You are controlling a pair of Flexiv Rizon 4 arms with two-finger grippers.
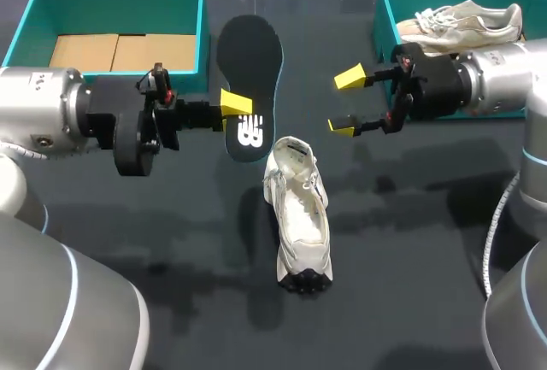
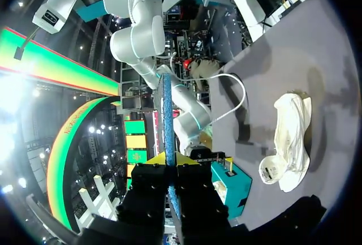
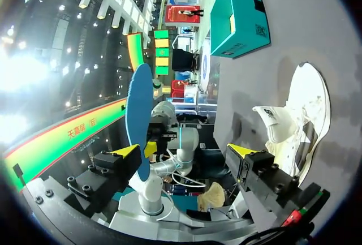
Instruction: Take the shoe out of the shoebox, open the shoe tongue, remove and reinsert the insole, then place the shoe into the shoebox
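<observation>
Surface: dark grey table point(image 1: 410, 242), seen from above and behind the robot; the room beyond it is dark.
Landmark: white shoe point(image 1: 299, 212), lying lengthwise at mid-table, its opening facing up.
Far-left of the shoe: teal shoebox point(image 1: 202, 41), open, with brown cardboard point(image 1: 124, 51) inside.
Far-right of the shoe: second teal shoebox point(image 1: 382, 20), holding a beige shoe point(image 1: 466, 21).
Left arm: enters level from the left, above the table, wrist left of the shoe.
Left gripper point(image 1: 238, 105): fingers clamped on the black insole point(image 1: 249, 79), which is held clear of the table, just beyond the shoe; the left wrist view shows it edge-on between the yellow tips.
Right arm: enters level from the right, in front of the second box.
Right gripper point(image 1: 346, 101): fingers spread wide, nothing between them, above the table beyond and right of the shoe, pointing toward the insole.
</observation>
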